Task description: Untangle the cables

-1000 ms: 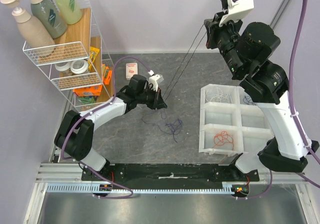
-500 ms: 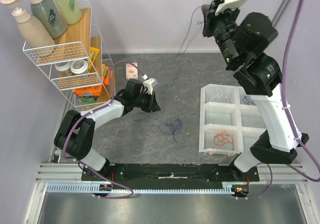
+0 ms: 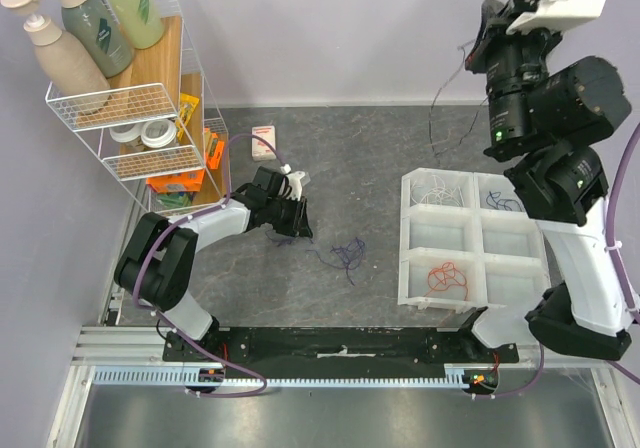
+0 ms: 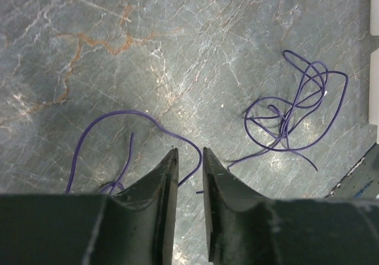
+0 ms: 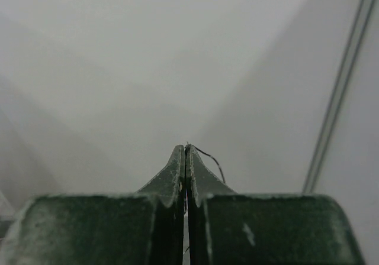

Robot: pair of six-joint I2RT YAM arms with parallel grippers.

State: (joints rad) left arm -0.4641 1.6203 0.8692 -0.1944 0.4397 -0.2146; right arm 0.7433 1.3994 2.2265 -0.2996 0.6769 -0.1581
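Hanging down from the closed right fingers (image 5: pixel 176 170), high above the white plastic six-box tray (image 3: pixel 404 238), one thin dark cable (image 5: pixel 210 156) runs up-and-down. Left of the tray, a purple cable tangle (image 3: pixel 348 255) lies on open grey bench (image 3: pixel 350 168). The left fingers (image 4: pixel 166 176), slightly apart, hold nothing.

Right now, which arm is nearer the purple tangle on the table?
Left. The left arm reaches low, just left of the purple tangle; the right arm is raised high, far right, jaws shut on a dark strand.
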